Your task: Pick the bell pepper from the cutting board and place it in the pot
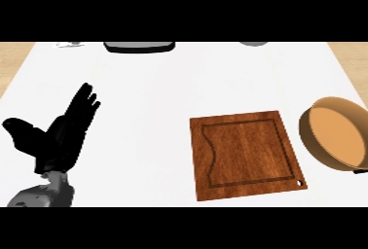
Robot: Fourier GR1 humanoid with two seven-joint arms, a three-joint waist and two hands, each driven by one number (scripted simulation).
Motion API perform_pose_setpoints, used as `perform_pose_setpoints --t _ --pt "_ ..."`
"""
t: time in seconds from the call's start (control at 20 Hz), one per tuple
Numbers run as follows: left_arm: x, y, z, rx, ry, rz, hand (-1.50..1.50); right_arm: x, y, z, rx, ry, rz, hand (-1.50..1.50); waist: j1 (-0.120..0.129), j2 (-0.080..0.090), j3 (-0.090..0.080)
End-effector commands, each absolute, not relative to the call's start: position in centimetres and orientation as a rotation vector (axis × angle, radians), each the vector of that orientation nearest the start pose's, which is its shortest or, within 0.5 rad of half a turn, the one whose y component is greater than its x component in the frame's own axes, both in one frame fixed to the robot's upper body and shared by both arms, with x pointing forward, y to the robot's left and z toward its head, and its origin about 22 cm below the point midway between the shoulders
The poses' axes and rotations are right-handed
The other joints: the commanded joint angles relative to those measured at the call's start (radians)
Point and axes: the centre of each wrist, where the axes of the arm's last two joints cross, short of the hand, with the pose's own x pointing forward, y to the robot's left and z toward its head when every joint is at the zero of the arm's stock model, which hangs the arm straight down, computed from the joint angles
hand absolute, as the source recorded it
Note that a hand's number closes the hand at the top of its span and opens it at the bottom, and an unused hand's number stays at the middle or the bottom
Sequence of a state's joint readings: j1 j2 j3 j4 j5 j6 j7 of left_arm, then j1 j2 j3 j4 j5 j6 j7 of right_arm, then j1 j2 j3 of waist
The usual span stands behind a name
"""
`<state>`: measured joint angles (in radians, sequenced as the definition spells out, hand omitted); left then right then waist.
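A brown wooden cutting board (247, 154) lies on the white counter, right of centre, and nothing rests on it. No bell pepper shows anywhere in the head view. A tan pot (321, 141) sits just right of the board, cut off by the view's right edge; its inside looks bare. My left hand (63, 133) is at the lower left, open with fingers straight and pointing up, holding nothing, well apart from the board. My right hand does not show.
The white counter (158, 92) stretches to the back, where a dark grey tray-like object (139, 46) and two small grey items (254, 43) are cut off by the top edge. Wooden floor (14, 53) shows at both far corners.
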<state>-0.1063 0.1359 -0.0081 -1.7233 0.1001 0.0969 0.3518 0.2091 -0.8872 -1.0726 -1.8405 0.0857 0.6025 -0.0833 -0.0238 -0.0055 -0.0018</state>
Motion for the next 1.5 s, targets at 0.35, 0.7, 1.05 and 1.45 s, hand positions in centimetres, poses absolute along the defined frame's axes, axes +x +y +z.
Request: perform_pose_setpoints --t 0.35,0.7,1.05,1.45 --pt "25.7 23.4 6.2 0.011 -1.472 -0.030 0.00 15.3 -45.6 34.8 -1.134 -1.486 0.623 1.50 0.043 0.007 0.001" --pt "25.2 22.3 6.0 0.000 -1.468 -0.029 0.00 19.8 -44.1 32.3 -1.124 -1.435 0.625 1.50 0.038 0.007 0.002" --pt "26.0 24.2 5.7 0.005 -1.469 -0.032 0.00 24.8 -43.3 28.0 -1.094 -1.385 0.772 1.50 0.044 0.010 0.002" --pt "26.6 22.3 5.9 0.022 -1.482 -0.019 0.00 28.2 -43.1 22.8 -0.741 -1.248 0.521 -1.50 0.038 0.009 0.001"
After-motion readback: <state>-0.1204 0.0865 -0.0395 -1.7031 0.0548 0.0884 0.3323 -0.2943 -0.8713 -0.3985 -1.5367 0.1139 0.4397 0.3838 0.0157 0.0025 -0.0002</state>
